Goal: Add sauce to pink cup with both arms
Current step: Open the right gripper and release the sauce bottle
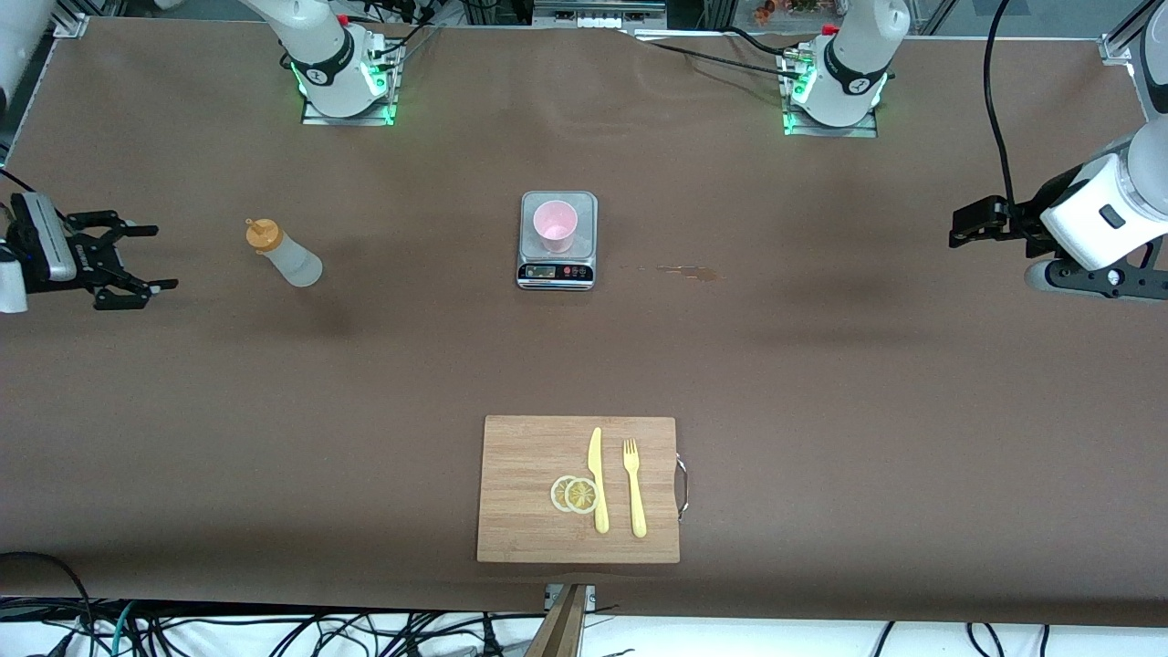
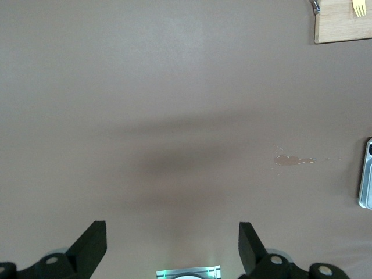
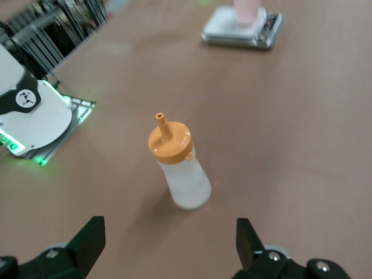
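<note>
The sauce bottle (image 1: 283, 254) stands upright on the brown table toward the right arm's end; it is frosted white with an orange cap. The right wrist view shows it (image 3: 177, 165) ahead of my right gripper (image 3: 168, 244), which is open and empty. In the front view my right gripper (image 1: 157, 258) hovers beside the bottle, apart from it. The pink cup (image 1: 555, 225) stands on a small kitchen scale (image 1: 557, 271) at mid-table, and also shows in the right wrist view (image 3: 250, 9). My left gripper (image 1: 960, 228) is open and empty over bare table at the left arm's end (image 2: 172, 244).
A wooden cutting board (image 1: 516, 474) near the front edge holds a yellow knife (image 1: 598, 479), a yellow fork (image 1: 634, 488) and two lemon slices (image 1: 575, 494). A small brown stain (image 1: 689, 271) lies beside the scale. The arm bases (image 1: 342, 78) stand along the back edge.
</note>
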Tool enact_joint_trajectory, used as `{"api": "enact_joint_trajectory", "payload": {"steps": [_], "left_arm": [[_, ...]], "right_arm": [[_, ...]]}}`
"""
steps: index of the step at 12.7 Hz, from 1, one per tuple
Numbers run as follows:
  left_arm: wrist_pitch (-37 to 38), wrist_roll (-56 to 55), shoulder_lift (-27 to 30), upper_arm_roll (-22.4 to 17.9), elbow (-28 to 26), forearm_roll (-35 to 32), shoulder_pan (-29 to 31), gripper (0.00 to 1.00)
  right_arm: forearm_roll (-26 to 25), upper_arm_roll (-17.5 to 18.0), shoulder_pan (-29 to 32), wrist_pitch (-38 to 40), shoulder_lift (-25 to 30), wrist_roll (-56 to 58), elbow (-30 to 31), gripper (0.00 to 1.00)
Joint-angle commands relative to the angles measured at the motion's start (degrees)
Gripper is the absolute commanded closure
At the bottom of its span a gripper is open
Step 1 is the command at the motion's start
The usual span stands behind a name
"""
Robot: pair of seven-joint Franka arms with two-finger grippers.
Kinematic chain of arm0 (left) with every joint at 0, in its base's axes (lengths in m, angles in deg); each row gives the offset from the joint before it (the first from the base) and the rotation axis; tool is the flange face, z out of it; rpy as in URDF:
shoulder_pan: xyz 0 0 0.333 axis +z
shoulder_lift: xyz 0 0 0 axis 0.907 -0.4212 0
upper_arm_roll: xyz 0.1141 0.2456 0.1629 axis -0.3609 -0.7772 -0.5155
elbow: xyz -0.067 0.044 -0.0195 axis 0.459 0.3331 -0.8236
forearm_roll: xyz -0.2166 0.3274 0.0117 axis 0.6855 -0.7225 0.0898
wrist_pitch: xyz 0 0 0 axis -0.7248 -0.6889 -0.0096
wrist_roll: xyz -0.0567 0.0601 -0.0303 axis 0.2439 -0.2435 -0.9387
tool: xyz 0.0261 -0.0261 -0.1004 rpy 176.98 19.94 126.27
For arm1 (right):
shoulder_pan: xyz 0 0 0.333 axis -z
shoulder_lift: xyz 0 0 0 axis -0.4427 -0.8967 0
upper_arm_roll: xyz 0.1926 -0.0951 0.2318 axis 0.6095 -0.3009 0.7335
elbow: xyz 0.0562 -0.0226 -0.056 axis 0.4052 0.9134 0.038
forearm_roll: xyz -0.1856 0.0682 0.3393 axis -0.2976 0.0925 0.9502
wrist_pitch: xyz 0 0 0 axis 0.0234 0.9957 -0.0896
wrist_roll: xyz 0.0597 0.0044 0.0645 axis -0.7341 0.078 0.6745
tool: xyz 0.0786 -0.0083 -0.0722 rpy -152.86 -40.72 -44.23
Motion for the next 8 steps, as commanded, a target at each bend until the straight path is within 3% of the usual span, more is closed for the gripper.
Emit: {"api": "enact_joint_trajectory", "payload": {"steps": [1, 5, 8], "left_arm": [[1.45, 1.07, -0.89, 0.00, 2.00, -0.65, -0.15, 0.00], [1.37, 1.07, -0.89, 0.00, 2.00, -0.56, -0.15, 0.00], [1.36, 1.07, -0.89, 0.00, 2.00, -0.56, -0.15, 0.00]], "right_arm": [[-6.22, 5.04, -0.45, -7.32, 11.02, -14.95, 7.60, 0.00], [-13.94, 13.47, -0.63, -12.41, 20.15, -44.20, 8.92, 0.00], [-15.81, 17.71, -0.63, -15.50, 23.42, -60.31, 8.66, 0.00]]}}
